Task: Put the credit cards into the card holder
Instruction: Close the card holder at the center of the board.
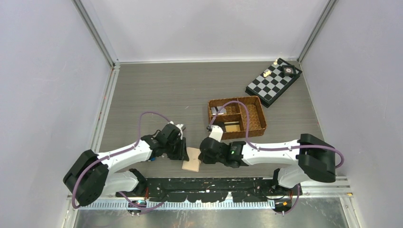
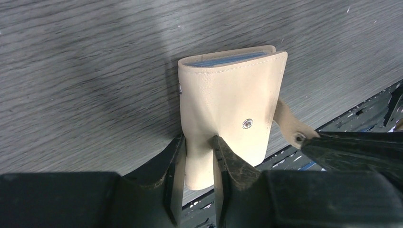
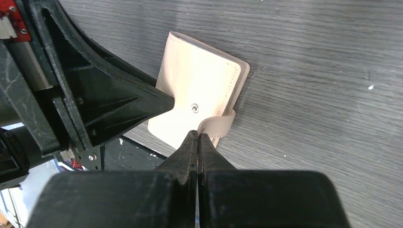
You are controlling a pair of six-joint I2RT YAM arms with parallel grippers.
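The card holder (image 1: 192, 159), a closed beige wallet, lies at the table's near edge between both grippers. In the left wrist view my left gripper (image 2: 198, 140) is shut on the card holder's (image 2: 233, 95) near edge, and pale blue pockets show at its far edge. In the right wrist view my right gripper (image 3: 197, 135) is shut on the snap tab (image 3: 218, 124), which is pulled off the stud on the card holder (image 3: 195, 85). A silver-grey card (image 1: 219, 111) and a yellow-tan card (image 1: 232, 127) lie in the basket. No black card is visible.
A brown woven divided basket (image 1: 262, 118) stands just behind the right gripper (image 1: 203, 159). A folding chessboard (image 1: 274, 81) with a few pieces lies at the back right. The black rail of the arm bases runs right beside the wallet.
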